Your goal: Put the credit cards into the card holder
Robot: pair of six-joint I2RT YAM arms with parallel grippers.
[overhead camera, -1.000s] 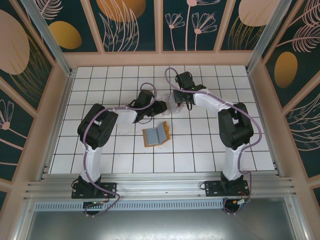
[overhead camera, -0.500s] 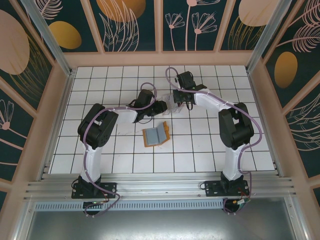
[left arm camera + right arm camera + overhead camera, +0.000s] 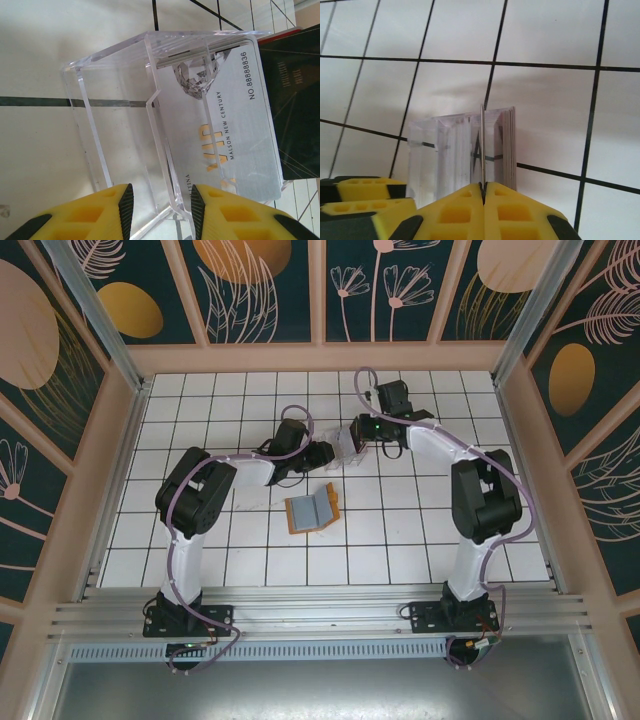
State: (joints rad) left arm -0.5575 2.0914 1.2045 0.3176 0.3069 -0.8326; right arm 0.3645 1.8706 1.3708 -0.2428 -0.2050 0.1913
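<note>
**A:** What is the right gripper (image 3: pixel 483 186) doing?

**B:** Its jaws are pressed together on one thin card (image 3: pixel 482 145). The card is seen edge-on and stands straight out from the tips, so I can't tell its colour.

**A:** And past the tips?

**B:** The clear case (image 3: pixel 445 145) sits on the tiled table (image 3: pixel 550 90), and the card lines up with one of its slots. I can't tell whether the card's far end is free of the slot.

**A:** The left gripper (image 3: pixel 162 212)?

**B:** Its jaws are part-way apart with the case's near corner between them. I read that as a steadying hold.

**A:** Which step is this?

**B:** I'd judge it is drawing a card out of the case, the first half of a transfer. The next move calls for lifting the card clear and carrying it back toward the bases. There the holder (image 3: pixel 312 510) lies open with its grey lining up, apart from both grippers. The card then has to be tipped nearly flat and slid into a pocket. The holder is light and unheld, so it may shift.

**A:** What's in the containers?

**B:** Just right of the left tips, the case holds a silver VIP card (image 3: pixel 225 125). A dark card (image 3: pixel 292 100) with a red edge lies beyond it. I can make out no card in the holder.
</note>
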